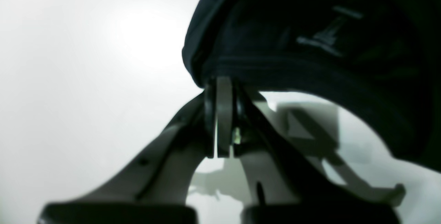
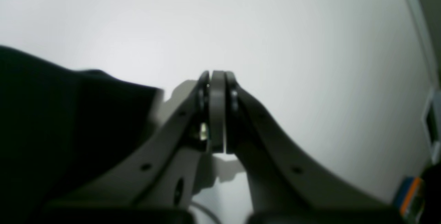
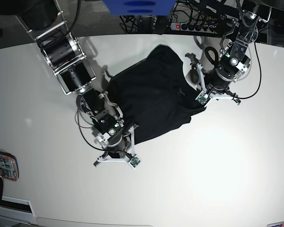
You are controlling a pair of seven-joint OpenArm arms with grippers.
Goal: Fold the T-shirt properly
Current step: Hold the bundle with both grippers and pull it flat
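Presently:
Garment: plain black thin-fabric T-shirt point(image 3: 154, 97), spread on white table point(image 3: 227, 165).
Left gripper point(image 1: 222, 82): jaws together, at T-shirt's hem; whether it pinches cloth unclear.
Right gripper point(image 2: 217, 77): jaws together, empty, beside T-shirt.

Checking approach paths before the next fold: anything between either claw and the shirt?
Nothing visible. The left claw is shut right at the shirt edge; whether it pinches cloth is unclear. The right claw is shut beside the shirt's other edge, with only bare table around it.

White table point(image 3: 217, 179); power strip point(image 3: 191, 26); phone point(image 3: 2, 165) at edge.
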